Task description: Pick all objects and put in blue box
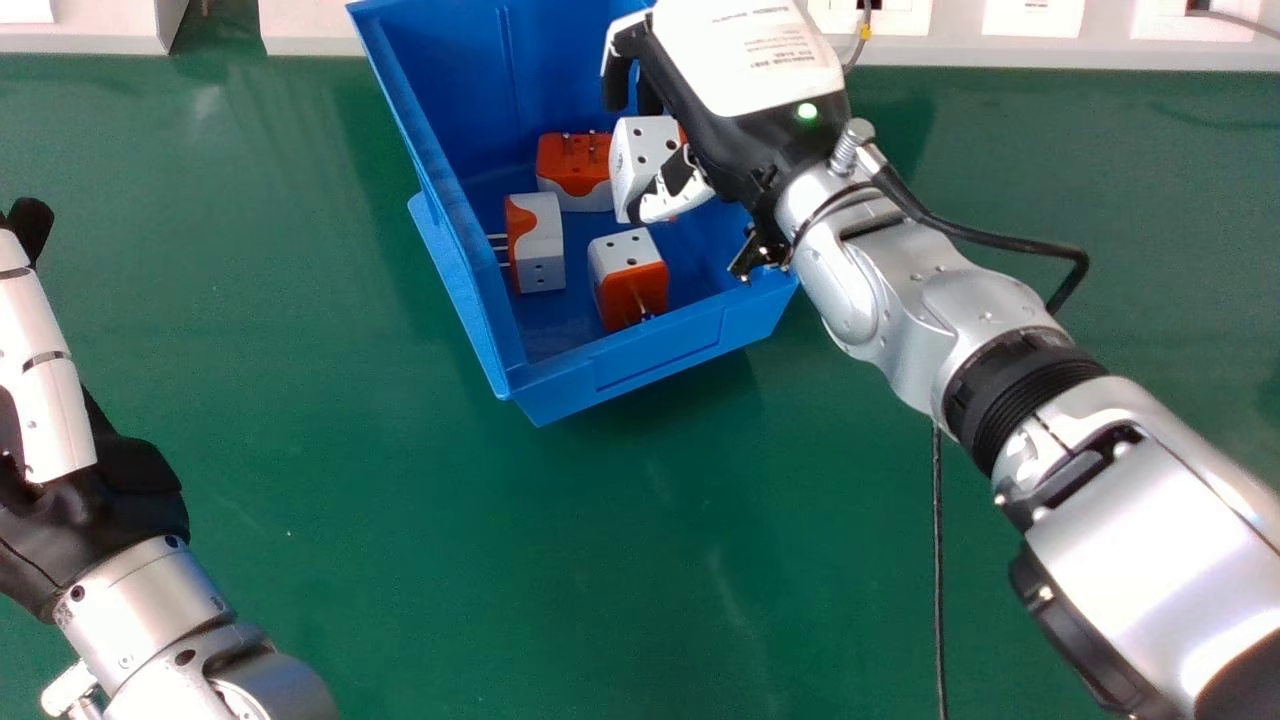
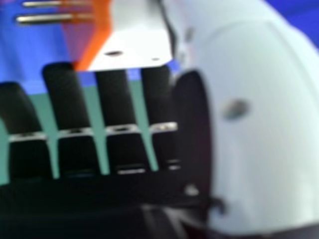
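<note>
Because what I have at my right hand (image 1: 740, 140) is a chunky white-and-orange adapter (image 1: 636, 150), I expect it to handle as light, rigid and fairly tough, though the smooth casing could slip or twist. It sits inside the blue box (image 1: 660, 350), just behind three other adapters (image 1: 574, 172) (image 1: 541, 240) (image 1: 628, 285) or beside them; I can't tell whether it touches the floor. My right fingers are bent down to its upper side and the thumb lies against its near side, so I read a pinch, but how firmly it grips I can't say. At the view's left edge, my left hand (image 1: 50, 400) is idle, what shows of it stretched straight. I'd want flat faces of the casing under thumb and fingertips, well clear of the metal prongs (image 2: 55, 19), which give poor purchase and might catch on a neighbour or bend.
</note>
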### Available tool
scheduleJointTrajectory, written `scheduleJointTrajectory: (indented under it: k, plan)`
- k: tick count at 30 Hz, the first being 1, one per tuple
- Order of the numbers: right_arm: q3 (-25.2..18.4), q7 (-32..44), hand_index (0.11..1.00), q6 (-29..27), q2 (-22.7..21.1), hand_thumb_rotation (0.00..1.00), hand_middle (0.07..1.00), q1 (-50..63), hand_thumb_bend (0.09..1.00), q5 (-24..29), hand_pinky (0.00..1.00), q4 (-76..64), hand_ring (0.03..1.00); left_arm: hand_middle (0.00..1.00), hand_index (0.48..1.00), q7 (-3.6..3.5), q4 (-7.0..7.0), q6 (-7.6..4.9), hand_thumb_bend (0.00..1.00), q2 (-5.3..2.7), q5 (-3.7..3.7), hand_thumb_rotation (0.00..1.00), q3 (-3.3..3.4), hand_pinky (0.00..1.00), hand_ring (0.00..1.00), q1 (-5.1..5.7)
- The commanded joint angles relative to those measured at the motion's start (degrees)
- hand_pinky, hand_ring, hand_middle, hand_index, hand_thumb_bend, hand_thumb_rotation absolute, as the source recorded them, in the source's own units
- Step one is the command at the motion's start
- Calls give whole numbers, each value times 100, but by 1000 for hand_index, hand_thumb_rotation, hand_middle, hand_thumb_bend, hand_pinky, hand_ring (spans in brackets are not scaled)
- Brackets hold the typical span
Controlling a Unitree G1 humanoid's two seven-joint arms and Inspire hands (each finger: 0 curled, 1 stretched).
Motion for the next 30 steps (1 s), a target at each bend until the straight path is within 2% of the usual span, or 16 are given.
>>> scheduleJointTrajectory:
  k: [1, 3, 4, 6, 7, 8, 9, 10, 12, 17, 20, 23, 26, 28, 29, 30]
  plan:
    - [110, 455, 559, 50, 219, 0, 526, 215, 489, 43, 296, 151, 433, 904, 893, -3, -25, -140, 445, -583, 31, 435, -62, 820, 889, 118]
    - [186, 583, 559, 252, 199, 0, 526, 177, 489, -10, 296, 128, 433, 904, 893, 29, -21, -116, 445, -581, 62, 435, -55, 820, 889, 112]
    - [265, 635, 547, 371, 192, 0, 574, 155, 487, -72, 312, 118, 453, 903, 891, 47, -25, -106, 447, -586, 70, 434, -53, 820, 887, 106]
    - [378, 767, 737, 586, 195, 8, 856, 109, 680, -132, 576, 86, 767, 901, 887, 41, -21, -105, 449, -576, 59, 432, -51, 818, 886, 104]
    - [427, 821, 737, 698, 205, 8, 856, 88, 680, -144, 576, 65, 767, 901, 887, 32, -20, -107, 449, -569, 49, 432, -52, 818, 886, 105]
    - [460, 838, 845, 777, 211, 57, 927, 77, 788, -150, 728, 39, 881, 902, 888, 15, -17, -114, 449, -559, 40, 433, -55, 821, 888, 110]
    - [491, 787, 914, 829, 211, 94, 963, 82, 858, -170, 833, 10, 939, 906, 892, 8, -18, -113, 447, -552, 43, 437, -57, 829, 893, 114]
    - [524, 715, 954, 861, 206, 123, 981, 92, 905, -194, 901, -16, 969, 908, 895, 4, -14, -119, 445, -546, 50, 441, -56, 833, 896, 116]
    - [572, 555, 988, 865, 183, 178, 996, 117, 942, -232, 972, -70, 992, 911, 900, -5, -12, -126, 440, -533, 54, 447, -48, 837, 899, 119]
    - [579, 151, 1000, 781, 129, 261, 1000, 180, 987, -211, 999, -148, 1000, 897, 888, 35, -27, -126, 449, -548, 93, 454, -28, 819, 883, 149]
    - [480, -467, 1000, 759, 101, 267, 1000, 276, 990, -150, 1000, -244, 1000, 897, 887, 18, -73, -119, 452, -554, 39, 453, -36, 818, 883, 196]
    - [201, -1482, 1000, 560, 76, 323, 1000, 407, 973, 37, 1000, -436, 1000, 899, 889, 20, -101, -129, 454, -559, 42, 449, -40, 825, 887, 251]
    - [-116, -2320, 1000, 320, -23, 431, 1000, 498, 882, 212, 1000, -778, 1000, 899, 888, 10, -106, -161, 463, -562, 43, 440, -53, 809, 881, 305]
    - [-401, -2662, 1000, 137, -219, 431, 1000, 735, 882, 352, 1000, -1440, 1000, 899, 888, 16, -147, -147, 463, -573, 35, 440, -77, 809, 881, 377]
    - [-571, -2733, 1000, 63, -324, 587, 1000, 942, 840, 432, 1000, -1906, 1000, 901, 889, 25, -167, -122, 475, -574, 32, 436, -91, 805, 883, 409]
    - [-749, -2730, 1000, -14, -417, 587, 1000, 1208, 840, 537, 1000, -2437, 1000, 901, 889, 25, -183, -106, 475, -569, 36, 436, -107, 805, 883, 443]
